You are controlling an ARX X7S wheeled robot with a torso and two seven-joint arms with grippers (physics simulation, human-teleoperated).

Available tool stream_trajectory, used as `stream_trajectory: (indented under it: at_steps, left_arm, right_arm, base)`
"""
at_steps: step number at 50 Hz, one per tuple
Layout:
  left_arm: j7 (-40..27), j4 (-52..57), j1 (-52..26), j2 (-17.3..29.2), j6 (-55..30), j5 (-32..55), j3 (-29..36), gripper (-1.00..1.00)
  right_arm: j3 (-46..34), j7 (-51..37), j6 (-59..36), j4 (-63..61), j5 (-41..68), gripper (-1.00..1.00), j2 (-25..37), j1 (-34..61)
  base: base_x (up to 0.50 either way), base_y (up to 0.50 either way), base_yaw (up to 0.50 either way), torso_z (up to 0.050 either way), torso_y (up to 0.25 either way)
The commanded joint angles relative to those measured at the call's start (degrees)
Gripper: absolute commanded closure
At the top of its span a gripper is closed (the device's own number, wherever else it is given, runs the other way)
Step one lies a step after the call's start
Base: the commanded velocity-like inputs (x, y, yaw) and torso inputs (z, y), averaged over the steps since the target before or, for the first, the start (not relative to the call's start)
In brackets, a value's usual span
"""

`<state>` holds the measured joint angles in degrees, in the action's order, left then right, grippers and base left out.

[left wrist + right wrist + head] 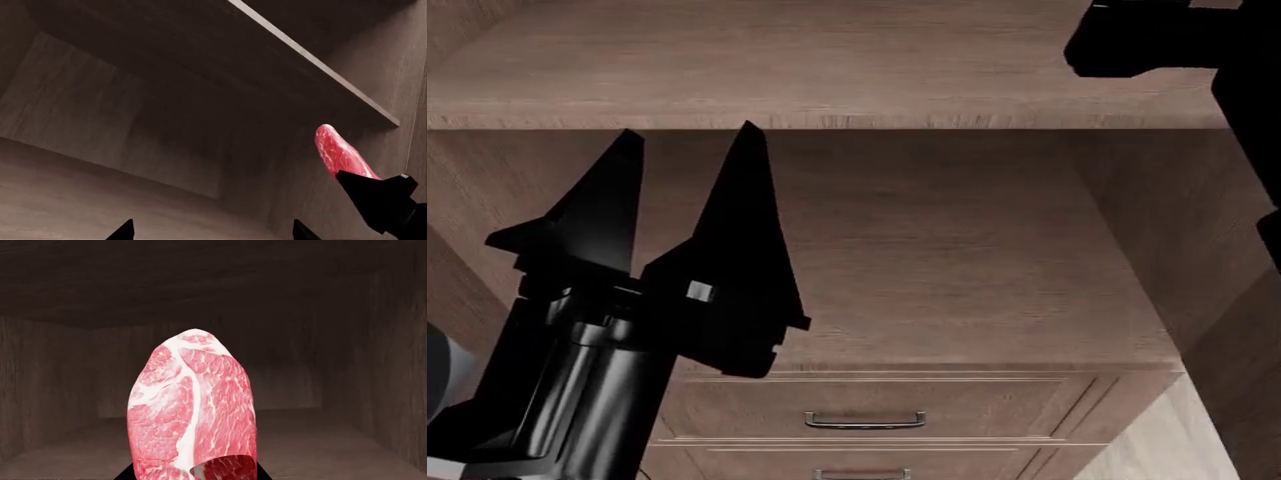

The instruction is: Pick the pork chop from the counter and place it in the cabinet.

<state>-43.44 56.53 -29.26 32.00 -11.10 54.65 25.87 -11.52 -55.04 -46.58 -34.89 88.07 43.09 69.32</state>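
Observation:
The pork chop [193,410], pinkish-red with pale marbling, stands upright in my right gripper [193,475], which is shut on its lower end. It faces the dark wooden interior of the cabinet [347,390]. In the left wrist view the pork chop [340,152] shows edge-on, held by the right gripper [350,179] under a shelf [313,70]. My left gripper [687,190] is open and empty, pointing up in front of the cabinet's lower compartment [961,250]. The right gripper [1094,45] is at the upper shelf level; the chop is hidden in the head view. The counter is out of view.
Drawers with dark bar handles [865,421] lie below the open cabinet. A shelf board [827,110] separates the upper and lower compartments. The cabinet's side wall [1214,300] stands at the right.

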Motion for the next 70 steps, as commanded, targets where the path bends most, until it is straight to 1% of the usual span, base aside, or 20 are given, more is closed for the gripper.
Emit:
stream_trajectory:
  at_steps: [1, 15, 16, 17, 18, 20, 24, 31, 43, 48, 54, 58, 62, 63, 70]
  left_arm:
    - [-0.40, 0.22, -0.30, 0.33, 0.14, 0.17, 0.31, -1.00]
    - [-0.59, 0.15, -0.47, 0.60, 0.53, 0.12, 0.71, -1.00]
    - [-1.55, -0.74, -0.10, 1.67, 0.88, 1.89, -0.49, -1.00]
    - [-2.08, -1.38, 0.14, 2.39, 1.15, 3.00, -1.28, -1.00]
    - [-2.37, -1.82, 0.30, 2.83, 1.34, 3.67, -1.77, -1.00]
    - [-2.66, -2.27, 0.47, 3.25, 1.53, 4.28, -2.22, -1.00]
    - [-2.77, -2.60, 0.54, 3.53, 1.59, 4.49, -2.36, -1.00]
    - [-2.79, -3.06, 0.61, 3.68, 1.53, 4.28, -2.25, -1.00]
    - [-3.88, -2.20, -0.76, 3.90, 0.46, 4.39, -1.77, -1.00]
    - [-4.19, -1.87, -0.85, 4.04, 0.27, 4.24, -1.61, -1.00]
    - [-4.16, -1.98, -0.88, 3.79, 0.16, 4.01, -1.15, -1.00]
    - [-4.10, -2.16, -0.96, 3.55, 0.12, 3.93, -0.84, -1.00]
    - [-4.04, -2.25, -1.10, 3.17, -0.06, 3.73, -0.33, -1.00]
    - [-4.02, -2.26, -1.12, 3.14, -0.07, 3.71, -0.27, -1.00]
    - [-3.74, -2.68, -0.75, 3.51, 0.31, 3.53, -0.43, -1.00]
  right_arm:
    - [0.25, -0.40, -1.33, -0.39, 0.63, 1.00, 0.76, 1.50]
    - [0.13, -0.40, -1.18, -0.39, 0.64, 1.00, 0.84, 1.52]
    - [-5.81, 8.19, -1.99, 8.20, -7.96, 1.00, 0.19, -1.83]
    - [-10.25, 13.78, -2.35, 15.79, -14.35, 1.00, -0.96, -1.97]
    - [-13.24, 17.22, -2.63, 20.69, -17.83, 1.00, -2.01, -1.32]
    - [-16.33, 20.77, -2.70, 26.14, -21.43, 1.00, -3.43, -0.20]
    - [-18.53, 23.66, -1.77, 30.36, -24.29, 1.00, -4.83, 0.20]
    - [-19.98, 26.41, 0.31, 34.60, -26.75, 1.00, -6.39, -0.21]
    - [-20.60, 33.17, 0.70, 48.89, -29.07, 1.00, -10.49, 9.23]
    - [-22.68, 37.90, 0.60, 58.91, -31.92, 1.00, -13.31, 15.72]
    - [-27.78, 45.06, 0.90, 72.00, -37.20, 1.00, -17.75, 23.28]
    - [-32.99, 52.31, 4.09, 86.09, -42.68, 1.00, -22.76, 26.75]
    - [-38.55, 60.90, 10.81, 107.48, -49.43, 1.00, -30.68, 30.79]
    - [-38.79, 61.74, 11.27, 109.75, -50.51, 1.00, -31.57, 30.94]
    - [-33.55, 62.92, 7.75, 109.85, -59.25, 1.00, -32.43, 30.01]
  base:
    - [0.00, 0.00, 0.00, 0.000, 0.000]
    - [0.00, 0.00, 0.00, 0.000, 0.000]
    - [0.00, 0.00, 0.00, 0.000, 0.000]
    - [0.00, 0.00, 0.00, 0.000, 0.000]
    - [0.00, 0.00, 0.00, 0.000, 0.000]
    - [0.00, 0.00, 0.00, 0.000, 0.000]
    - [0.00, 0.00, 0.00, 0.000, 0.000]
    - [0.00, 0.00, 0.00, 0.001, 0.000]
    - [0.00, 0.00, 0.00, 0.000, 0.001]
    - [0.00, 0.00, 0.00, 0.000, 0.000]
    - [0.00, 0.00, 0.00, 0.000, 0.002]
    - [0.00, 0.00, 0.00, 0.000, 0.000]
    - [0.00, 0.00, 0.00, 0.000, 0.000]
    - [0.00, 0.00, 0.00, 0.000, 0.000]
    - [0.00, 0.00, 0.00, 0.000, 0.000]
